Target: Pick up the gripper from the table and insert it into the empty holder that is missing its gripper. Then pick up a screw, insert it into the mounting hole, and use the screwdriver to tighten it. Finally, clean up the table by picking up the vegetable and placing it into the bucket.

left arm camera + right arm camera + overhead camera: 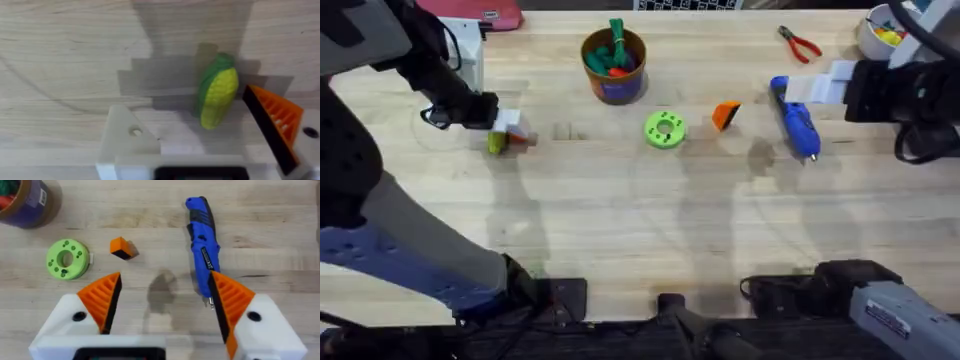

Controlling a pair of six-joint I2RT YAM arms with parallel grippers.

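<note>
Judging by how things lie, almost the whole task is still to do. The orange gripper [725, 115] lies loose on the table [640, 230], at about three o'clock from the green disc [665, 130] and well apart from any holder. In the left wrist view the left gripper [200, 150] has one bare white holder [125, 137] with an open mounting hole and no orange pad; its other finger carries its orange ribbed pad [277, 120]. So insertion, screwing and tightening all appear undone.

The blue screwdriver [795, 118] lies untouched at three o'clock from the loose gripper. The right gripper [165, 305] hangs open above the table, holding nothing, with the screwdriver just past one pad.

The vegetable, a toy corn cob [216, 97], lies on the wood at the far left, between the left gripper's spread fingers, which are not closed on it.

The bucket [614, 65] stands at eleven o'clock from the green disc and holds green and red toys. A white bowl [880, 35] at the far right corner holds something yellow; I cannot tell what
</note>
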